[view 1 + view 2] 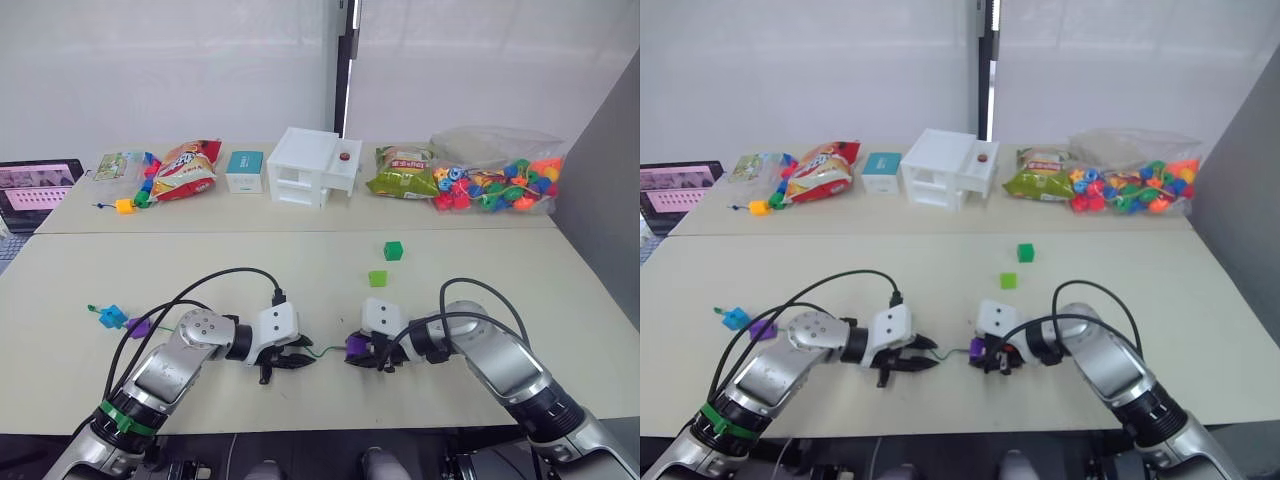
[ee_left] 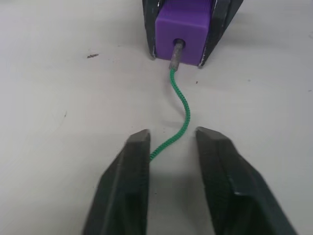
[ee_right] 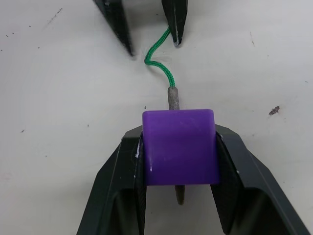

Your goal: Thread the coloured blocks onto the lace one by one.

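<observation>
Smooth purple cube (image 3: 180, 146) on braided lace (image 2: 178, 110)

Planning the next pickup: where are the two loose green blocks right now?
Both green blocks sit on the near table, right of centre, just beyond the right gripper and apart from it.

Silver-grey arm shells w/ white boxy wrist blocks are seen; black cables looped over each forearm; a green band is fitted round the left arm (image 1: 120, 417). Fingers black, tapered.
</observation>
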